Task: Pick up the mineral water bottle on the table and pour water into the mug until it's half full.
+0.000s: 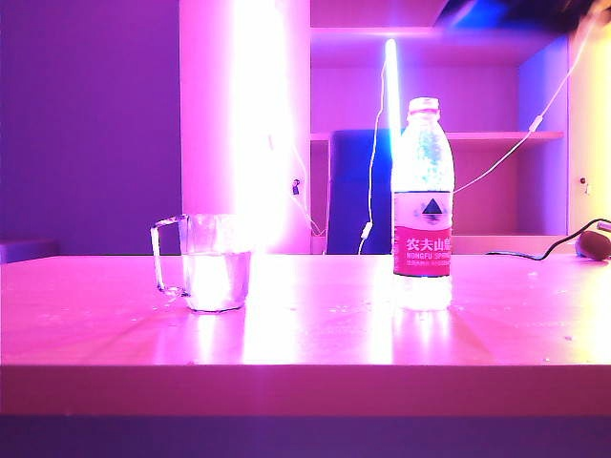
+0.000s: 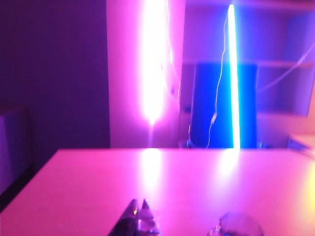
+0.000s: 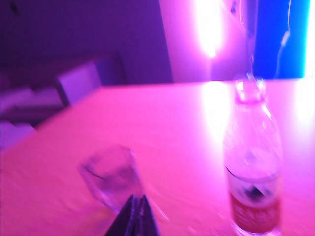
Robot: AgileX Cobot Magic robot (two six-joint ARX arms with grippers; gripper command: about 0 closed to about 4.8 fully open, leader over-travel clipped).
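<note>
The mineral water bottle stands upright on the right of the table, red label facing front. The glass mug stands to its left with its handle pointing left, and the water fills about its lower half. A blurred part of my arm shows at the top right edge of the exterior view. In the right wrist view my right gripper is shut and empty, hanging above the table just short of the mug, with the bottle off to the side. My left gripper is shut and empty above the table, and the mug's rim sits apart from it.
The table's front edge runs across the lower part of the exterior view. A dark cable and a small dark object lie at its far right rear. Bright light strips, a blue panel and shelves stand behind the table.
</note>
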